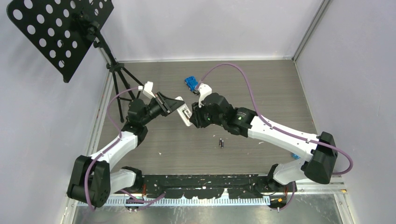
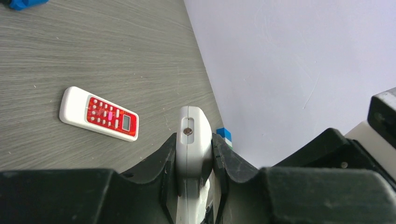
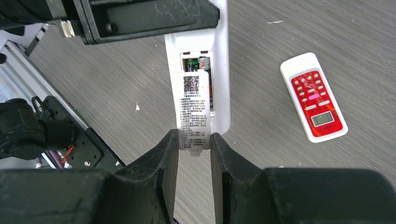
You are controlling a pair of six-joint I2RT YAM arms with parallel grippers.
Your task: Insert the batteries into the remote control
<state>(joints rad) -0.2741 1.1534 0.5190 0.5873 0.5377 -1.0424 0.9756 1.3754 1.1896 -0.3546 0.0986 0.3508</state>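
Observation:
My left gripper [image 1: 173,106] is shut on a white remote control [image 1: 184,112], held above the table with its back turned to the right arm. In the left wrist view the remote's end [image 2: 192,135] is clamped between both fingers. My right gripper [image 3: 194,140] is shut on the white labelled battery cover [image 3: 194,107], which lies over the remote's open compartment. Two batteries [image 3: 198,64] show in the uncovered top of that compartment. Two more small dark batteries [image 1: 221,142] lie loose on the table below the right gripper [image 1: 195,116].
A second white remote with a red face [image 3: 314,97] lies flat on the table. A blue object [image 1: 190,83] sits behind the grippers, and a small blue-and-white block [image 2: 224,136] by the wall. A black music stand [image 1: 60,32] stands at the back left.

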